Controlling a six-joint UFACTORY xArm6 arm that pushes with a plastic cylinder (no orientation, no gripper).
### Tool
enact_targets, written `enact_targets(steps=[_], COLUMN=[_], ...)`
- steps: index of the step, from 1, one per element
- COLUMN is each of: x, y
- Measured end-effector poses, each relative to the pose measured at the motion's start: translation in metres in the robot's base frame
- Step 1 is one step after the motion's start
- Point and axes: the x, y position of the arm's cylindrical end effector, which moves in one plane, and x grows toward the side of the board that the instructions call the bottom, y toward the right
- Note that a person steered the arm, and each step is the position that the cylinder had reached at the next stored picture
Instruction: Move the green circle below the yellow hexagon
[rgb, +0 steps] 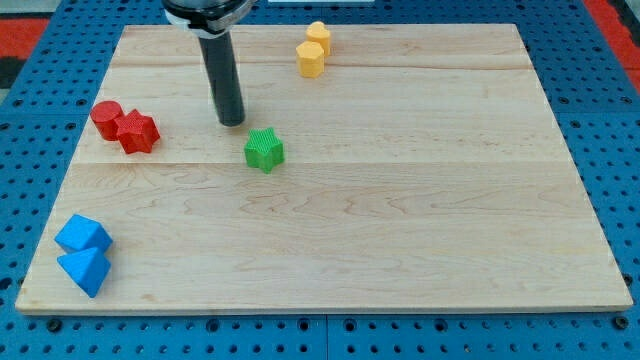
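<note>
My tip rests on the wooden board, just up and to the left of a green star, with a small gap between them. The yellow hexagon sits near the view's top, up and to the right of the tip. A second yellow block touches it from behind; its shape is unclear. No green circle shows in this view; the star is the only green block I see.
A red circle and a red star touch each other at the view's left. Two blue blocks sit at the bottom left corner. The board's edge borders a blue pegboard.
</note>
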Motion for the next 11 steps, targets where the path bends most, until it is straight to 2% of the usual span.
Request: enact_targets(steps=[1,2,4,6,9,11], x=[-0.009,-0.025,-0.030,-0.048,-0.048,-0.077], y=[-0.033,-0.029,0.020,0.029,0.076,0.032])
